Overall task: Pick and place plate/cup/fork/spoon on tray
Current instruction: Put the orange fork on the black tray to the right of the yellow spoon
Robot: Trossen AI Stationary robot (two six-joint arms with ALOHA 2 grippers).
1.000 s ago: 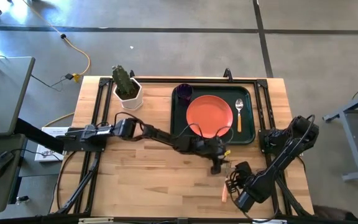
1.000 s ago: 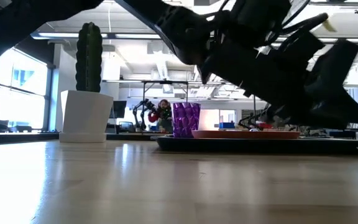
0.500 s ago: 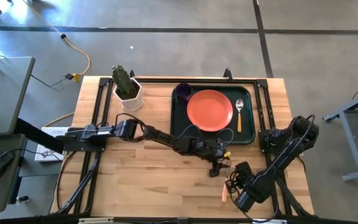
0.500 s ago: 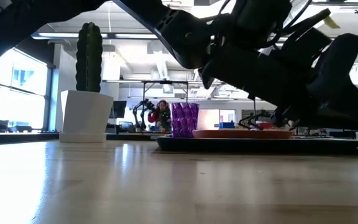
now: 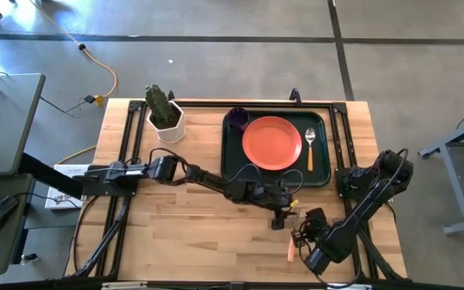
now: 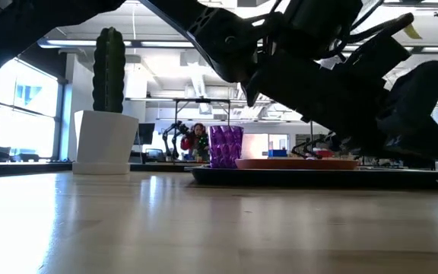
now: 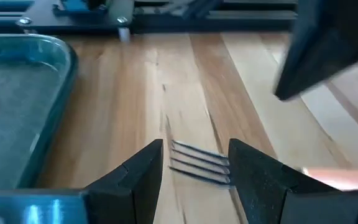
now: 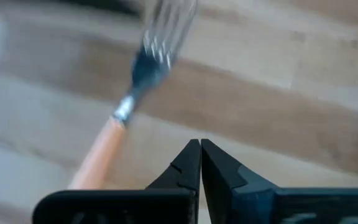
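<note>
Your left tool (image 5: 280, 216) sits low over the pale wooden table (image 5: 184, 234), just in front of the large dark green rectangular tray (image 5: 234, 165), with its two dark fingers (image 7: 135, 177) partly open and nothing held. In the left wrist view the silver tines of the slim orange-handled fork (image 7: 197, 163) lie on the wood between those fingers, untouched.

Your right tool (image 5: 298, 238) is near the table's front right corner, its fingers pressed together and empty. Its wrist view shows the fork (image 8: 129, 106) lying on the table ahead of the closed tips, and from above the orange handle (image 5: 289, 252) shows just beside the tool.

On the tray, the round flat orange-red plate (image 5: 271, 143) lies in the middle. The small dark purple translucent cup (image 5: 236, 120) stands beside it at the far left corner, and the orange-yellow-handled spoon (image 5: 310, 148) with its rounded silver bowl lies along the right side.
</note>
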